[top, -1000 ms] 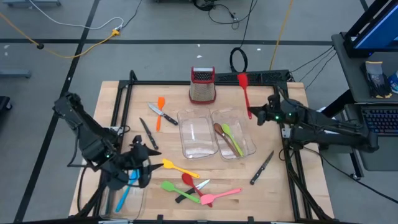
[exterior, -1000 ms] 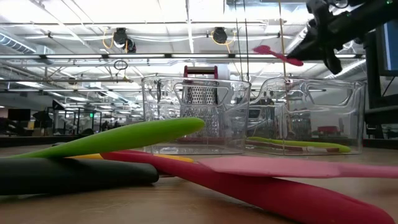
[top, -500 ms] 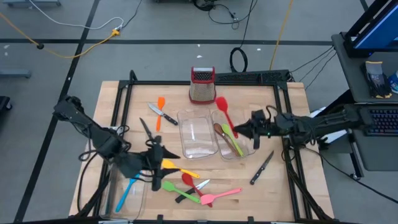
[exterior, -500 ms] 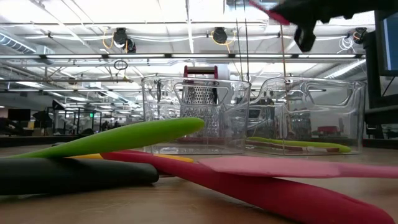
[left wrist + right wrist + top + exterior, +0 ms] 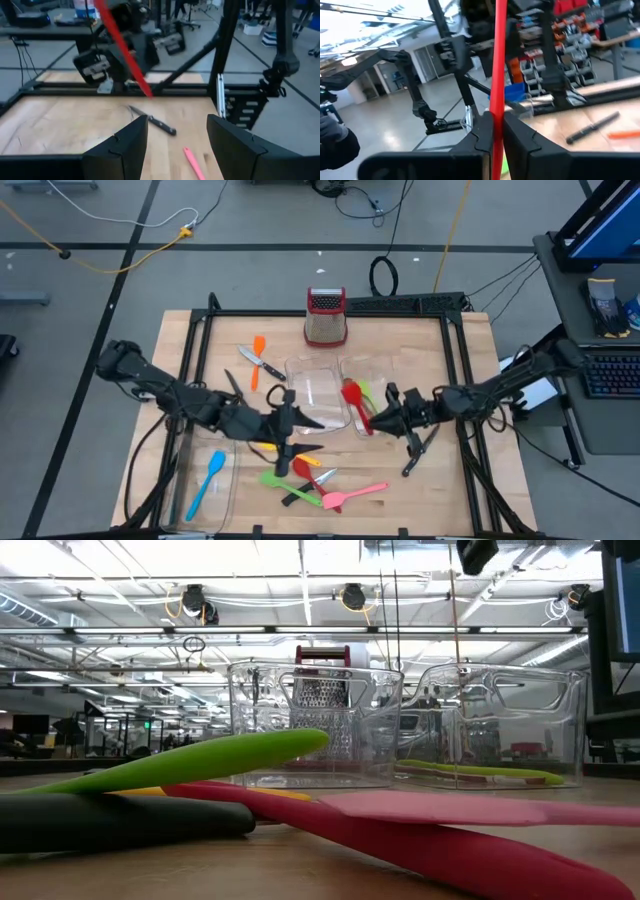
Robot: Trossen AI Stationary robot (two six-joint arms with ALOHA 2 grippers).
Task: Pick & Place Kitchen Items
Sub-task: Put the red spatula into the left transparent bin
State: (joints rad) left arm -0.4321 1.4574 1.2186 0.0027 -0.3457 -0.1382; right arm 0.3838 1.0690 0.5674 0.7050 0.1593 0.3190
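My right gripper is shut on a red spatula, held over the right clear tray, where a green and a brown spoon lie. My left gripper stands open and empty above the table's middle, over a yellow spatula. Beyond its fingers a black-handled knife lies on the wood. A blue spatula lies in the near-left tray. Green, red and pink utensils lie near the front edge. My right gripper pinches the red spatula's handle between its two fingers, close to the handle's free end. The fingers come about level from the table's right and lie across the handle. The spatula is lifted clear, its head toward the table's far side.
A metal grater with a red top stands at the far edge. An empty clear tray sits mid-table. An orange spatula and two knives lie far left of centre. A black frame borders the table.
My right gripper has carried the red spatula from the far right toward the table's middle and near side, turning as it went, so the spatula now hangs over the right tray. My left gripper, open throughout, has swung from over the near-left tray toward the table's right.
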